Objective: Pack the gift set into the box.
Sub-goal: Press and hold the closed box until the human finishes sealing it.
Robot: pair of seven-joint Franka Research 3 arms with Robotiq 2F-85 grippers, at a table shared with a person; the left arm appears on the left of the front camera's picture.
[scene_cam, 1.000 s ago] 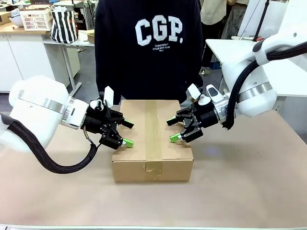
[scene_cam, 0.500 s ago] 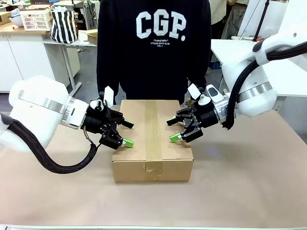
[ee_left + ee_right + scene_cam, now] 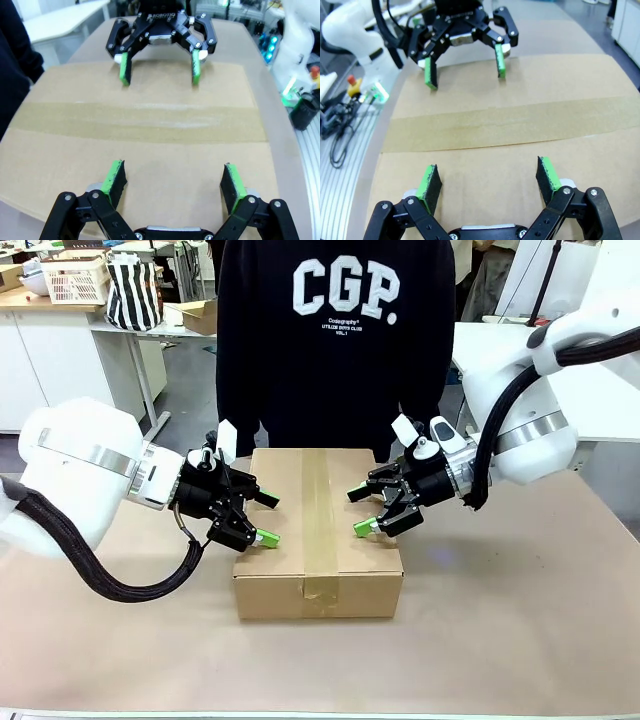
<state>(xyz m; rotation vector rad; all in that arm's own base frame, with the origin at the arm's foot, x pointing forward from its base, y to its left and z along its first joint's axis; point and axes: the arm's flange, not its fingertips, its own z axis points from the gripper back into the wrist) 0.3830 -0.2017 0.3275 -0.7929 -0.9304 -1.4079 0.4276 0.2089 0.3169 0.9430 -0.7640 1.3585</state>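
The box (image 3: 318, 585) lies in the middle of the table, its flaps down and a strip of brown tape (image 3: 320, 510) running along the top. The gift set is out of view. My left gripper (image 3: 266, 519) is open over the box's left edge, green pads pointing inward. Facing it over the right edge, my right gripper (image 3: 357, 512) is open too. In the left wrist view my left gripper (image 3: 172, 180) spreads over the box top (image 3: 150, 150), with the right gripper (image 3: 159, 70) opposite. The right wrist view mirrors this: right gripper (image 3: 487, 180), left gripper (image 3: 465, 67). Neither holds anything.
A person in a dark sweatshirt (image 3: 335, 350) stands right behind the box at the table's far edge. The table (image 3: 500, 620) is covered in brown paper. Far back left are a small carton (image 3: 203, 315), a striped bag (image 3: 133, 292) and a white basket (image 3: 75, 280).
The person has shifted slightly to the right behind the box. Both arms and the box have stayed where they were.
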